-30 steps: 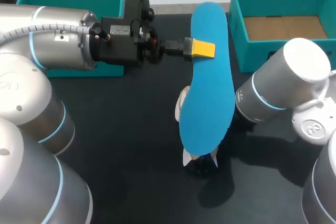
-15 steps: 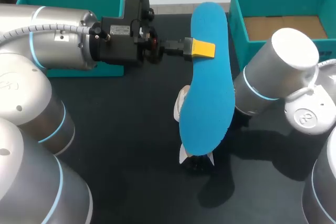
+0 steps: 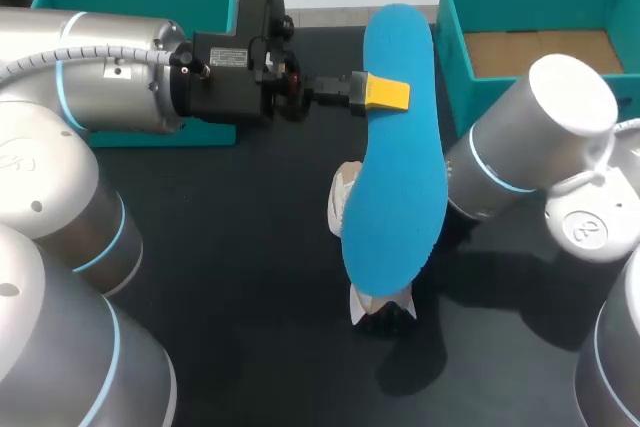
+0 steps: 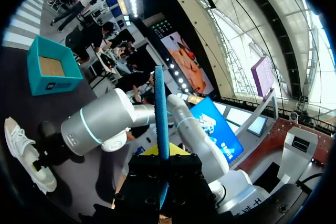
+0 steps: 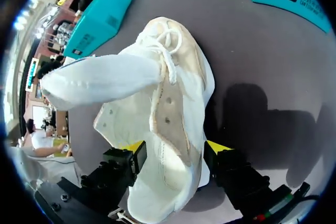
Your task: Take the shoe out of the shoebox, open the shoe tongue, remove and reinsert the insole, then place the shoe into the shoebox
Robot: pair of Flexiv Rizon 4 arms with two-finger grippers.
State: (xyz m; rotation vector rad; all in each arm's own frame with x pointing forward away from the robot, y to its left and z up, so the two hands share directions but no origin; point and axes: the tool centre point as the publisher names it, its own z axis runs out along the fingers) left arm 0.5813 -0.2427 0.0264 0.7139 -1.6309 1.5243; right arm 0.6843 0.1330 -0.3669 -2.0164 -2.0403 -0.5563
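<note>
My left hand (image 3: 385, 93) pinches the blue insole (image 3: 395, 177) above the white sneaker (image 5: 168, 93), whose heel my right hand (image 5: 174, 149) releases on the dark surface (image 3: 220, 247).

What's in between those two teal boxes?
In the head view: the blue insole, pinched by the left gripper, held above the white sneaker on the dark table.

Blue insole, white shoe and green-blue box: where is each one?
Flat blue foam insole (image 3: 395, 177), head view, middle of its face.
White lace-up shoe (image 5: 173, 129), right wrist view, its eyelet side.
Teal shoebox (image 3: 455, 52), head view, its left wall.
</note>
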